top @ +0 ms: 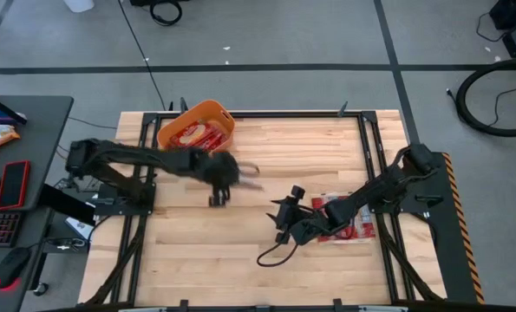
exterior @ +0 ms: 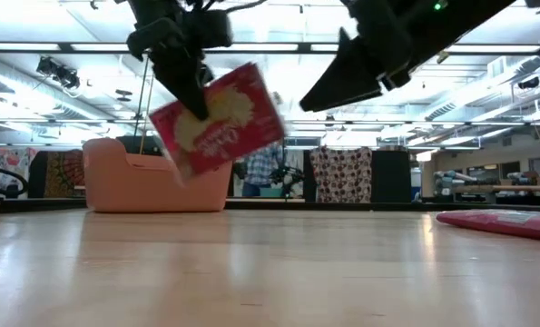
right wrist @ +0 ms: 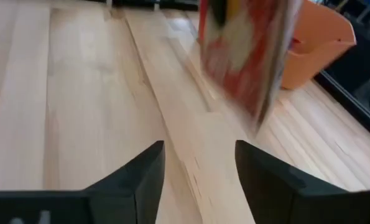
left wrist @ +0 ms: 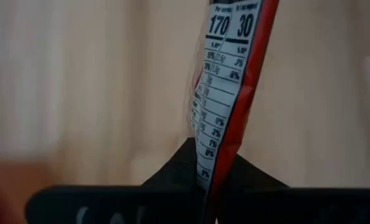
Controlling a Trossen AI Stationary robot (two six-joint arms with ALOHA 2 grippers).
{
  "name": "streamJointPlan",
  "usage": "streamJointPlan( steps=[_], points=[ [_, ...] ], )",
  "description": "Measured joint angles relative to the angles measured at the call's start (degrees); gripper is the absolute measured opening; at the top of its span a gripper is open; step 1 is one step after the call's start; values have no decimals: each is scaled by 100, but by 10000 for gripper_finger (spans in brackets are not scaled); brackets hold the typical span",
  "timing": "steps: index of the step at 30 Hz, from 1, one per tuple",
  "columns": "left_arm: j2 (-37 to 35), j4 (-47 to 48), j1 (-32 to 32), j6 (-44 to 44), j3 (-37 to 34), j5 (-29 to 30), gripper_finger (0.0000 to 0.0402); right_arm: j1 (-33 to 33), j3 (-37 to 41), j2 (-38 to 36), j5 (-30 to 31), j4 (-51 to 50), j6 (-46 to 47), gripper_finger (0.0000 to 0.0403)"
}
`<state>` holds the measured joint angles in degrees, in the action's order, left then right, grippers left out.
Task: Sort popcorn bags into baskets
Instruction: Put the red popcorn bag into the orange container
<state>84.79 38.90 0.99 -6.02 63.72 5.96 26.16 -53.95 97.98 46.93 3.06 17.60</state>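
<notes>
My left gripper (top: pixel 225 176) hovers above the table's middle, just near of the orange basket (top: pixel 197 126), and is shut on one red popcorn bag (exterior: pixel 220 118). The basket stands at the far left of the table and holds several red bags (top: pixel 197 137). In the right wrist view the held bag (right wrist: pixel 247 50) hangs in the air in front of the basket (right wrist: pixel 315 43). My right gripper (top: pixel 281 224) is open, right of centre, with nothing between its fingers (right wrist: pixel 200 168). More red bags (top: pixel 349 218) lie flat under the right arm. My left gripper pinches the popcorn bag between its two fingers at the upper left edge (exterior: pixel 190 107), coming from above and pointing down. The bag is lifted clear and hangs tilted below the fingers. In the left wrist view it stands edge-on between the fingers, its white nutrition panel (left wrist: pixel 219 106) showing.
Bare wooden table top (top: pixel 205 251) spreads across the near left and middle. A black cable (top: pixel 271 256) loops in the air near my right gripper. A side desk left of the table carries a red phone-like slab (top: pixel 13 184), a keyboard and a mouse.
</notes>
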Motion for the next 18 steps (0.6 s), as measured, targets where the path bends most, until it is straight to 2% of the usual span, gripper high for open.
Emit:
streamJointPlan(
  steps=[2, 7, 11, 18],
  points=[
    [-260, 291, 447, 105, 11, -200, 35, 1, 0, -104, -4, -253, 188, 204],
    [-685, 1029, 1868, 212, 14, -1220, 29, 14, 0, -54, -31, -360, 348, 202],
    [-779, 1061, 2964, 202, 14, -1883, 28, 31, 2, 38, -65, -346, 343, 201],
    [-700, 1162, 4396, -215, 249, -2181, 30, 45, 2, 38, -65, -350, 341, 199]
  ],
)
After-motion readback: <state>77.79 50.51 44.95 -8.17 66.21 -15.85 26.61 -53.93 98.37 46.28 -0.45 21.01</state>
